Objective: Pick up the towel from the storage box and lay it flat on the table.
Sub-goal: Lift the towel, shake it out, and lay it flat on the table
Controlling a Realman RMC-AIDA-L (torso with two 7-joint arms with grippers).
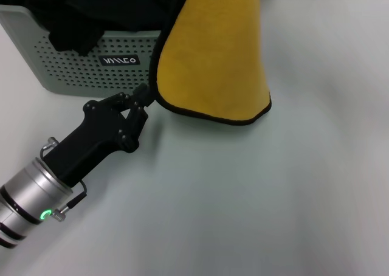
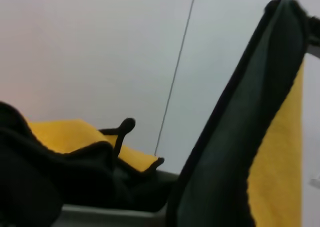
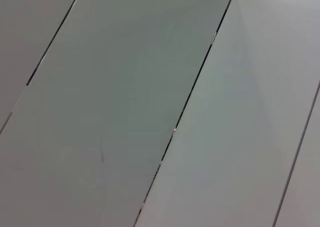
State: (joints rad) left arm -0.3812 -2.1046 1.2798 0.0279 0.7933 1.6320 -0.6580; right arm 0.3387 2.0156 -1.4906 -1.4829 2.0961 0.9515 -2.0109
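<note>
Towel hanging beside the box front

Left claw (image 1: 141,97) is pinching the towel (image 1: 213,57) at its lower black edge, just before the storage box (image 1: 79,69). Cloth is hanging upright, clear of the bench (image 1: 273,197); I'm not seeing the right claw.

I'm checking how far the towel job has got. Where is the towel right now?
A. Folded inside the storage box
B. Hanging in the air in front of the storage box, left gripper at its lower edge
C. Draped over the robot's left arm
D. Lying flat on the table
B: the towel hangs down yellow face forward, its lower corner clear of the table, with the left gripper at its black-stitched edge beside the storage box.
</note>
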